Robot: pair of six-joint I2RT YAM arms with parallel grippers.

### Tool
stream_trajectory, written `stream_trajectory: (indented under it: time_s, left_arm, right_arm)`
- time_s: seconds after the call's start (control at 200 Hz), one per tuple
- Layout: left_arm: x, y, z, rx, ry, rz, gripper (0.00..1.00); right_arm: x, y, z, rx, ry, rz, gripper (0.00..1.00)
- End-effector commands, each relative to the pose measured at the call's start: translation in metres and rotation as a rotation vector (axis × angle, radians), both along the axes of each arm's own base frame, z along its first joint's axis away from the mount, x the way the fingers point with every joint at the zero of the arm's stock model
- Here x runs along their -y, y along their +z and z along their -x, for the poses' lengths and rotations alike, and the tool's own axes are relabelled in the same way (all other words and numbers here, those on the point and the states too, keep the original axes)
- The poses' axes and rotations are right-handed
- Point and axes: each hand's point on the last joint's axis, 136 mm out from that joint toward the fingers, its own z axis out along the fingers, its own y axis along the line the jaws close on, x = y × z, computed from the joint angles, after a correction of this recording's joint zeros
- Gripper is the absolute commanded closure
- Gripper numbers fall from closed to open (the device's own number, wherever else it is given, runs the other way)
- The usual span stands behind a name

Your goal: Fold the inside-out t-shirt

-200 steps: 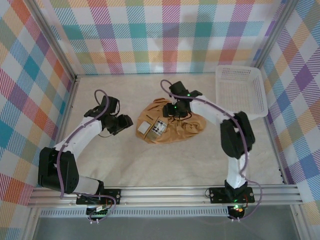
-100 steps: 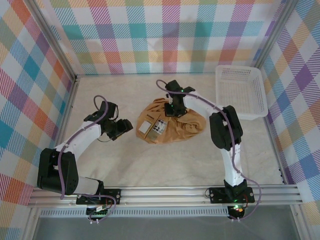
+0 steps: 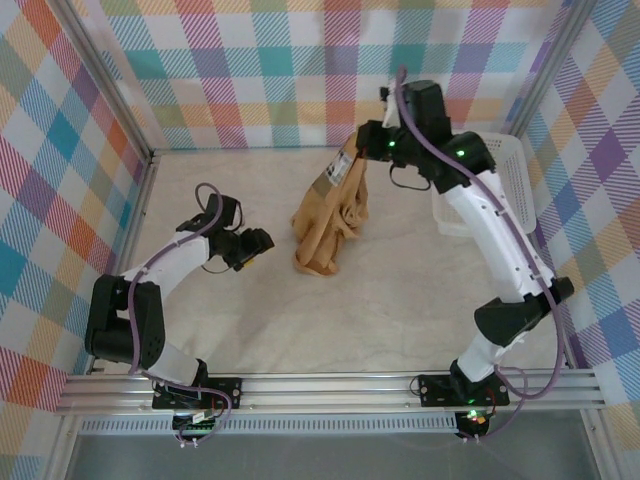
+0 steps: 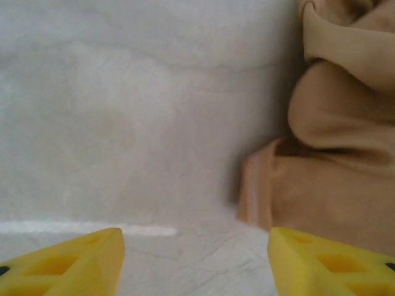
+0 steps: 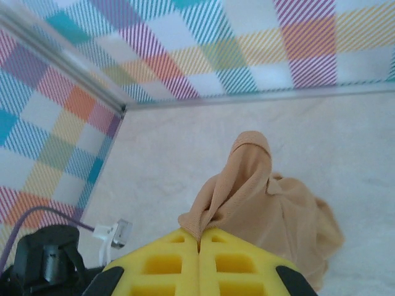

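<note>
Surface: pale table [image 3: 400, 310], enclosed by plaid walls [image 3: 300, 80].
T-shirt [image 3: 328, 220]: hung mid-table, long axis upright, lower end bunched on the table.
Right gripper [image 5: 199, 239]: pressed together on its top fold.
Left gripper [image 4: 194, 237]: spread, held low just left of it.
Basket [image 3: 522, 190]: far right, largely hidden; contents cannot be told.

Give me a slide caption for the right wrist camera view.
Right gripper shut on a fold of the tan t-shirt, the rest draping down to the pale table.

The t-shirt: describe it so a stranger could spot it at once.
On the pale table, look centre, toward the back wall. The t-shirt hangs bunched from the right gripper, its lower end on the table. It's tan-orange cloth; the neighbouring basket is white mesh.
</note>
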Motion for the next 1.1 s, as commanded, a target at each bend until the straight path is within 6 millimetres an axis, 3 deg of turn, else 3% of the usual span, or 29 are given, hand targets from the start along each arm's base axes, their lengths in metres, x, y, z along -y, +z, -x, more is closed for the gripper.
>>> stream_trajectory:
  time_s: [0.0, 0.155, 0.27, 0.395, 0.495, 0.705, 0.83, 0.885, 0.95, 1.025, 1.095]
  left_arm:
    - [0.02, 0.015, -0.016, 0.053, -0.022, 0.061, 0.37]
    - [0.073, 0.008, -0.013, 0.066, -0.104, 0.103, 0.3]
    - [0.11, -0.01, -0.007, 0.056, -0.179, 0.083, 0.28]
    - [0.121, -0.037, 0.001, 0.004, -0.211, 0.013, 0.29]
    - [0.113, -0.055, 0.013, -0.061, -0.202, -0.06, 0.33]
    - [0.099, -0.068, 0.015, -0.097, -0.154, -0.169, 0.58]
    - [0.093, -0.075, 0.01, -0.123, -0.137, -0.217, 1.0]
    - [0.088, -0.069, 0.005, -0.112, -0.123, -0.236, 1.0]
    - [0.077, -0.045, -0.007, -0.059, -0.096, -0.257, 1.0]
    - [0.054, 0.004, -0.022, 0.038, -0.061, -0.282, 1.0]
    - [0.022, 0.065, -0.037, 0.143, -0.005, -0.282, 1.0]
  right_arm:
    - [0.017, -0.054, -0.022, -0.138, -0.083, 0.078, 1.0]
    - [0.022, -0.093, -0.042, -0.209, -0.096, 0.101, 1.0]
    - [0.029, -0.115, -0.053, -0.262, -0.109, 0.11, 1.0]
    - [0.037, -0.12, -0.058, -0.278, -0.118, 0.099, 1.0]
    - [0.044, -0.118, -0.06, -0.275, -0.129, 0.088, 1.0]
    - [0.049, -0.109, -0.062, -0.266, -0.13, 0.05, 1.0]
    - [0.05, -0.103, -0.059, -0.264, -0.121, 0.029, 1.0]
    - [0.054, -0.098, -0.058, -0.256, -0.127, 0.026, 1.0]
    - [0.061, -0.091, -0.055, -0.242, -0.138, 0.025, 1.0]
    - [0.073, -0.078, -0.05, -0.221, -0.163, 0.024, 1.0]
    - [0.087, -0.065, -0.042, -0.199, -0.191, 0.024, 1.0]
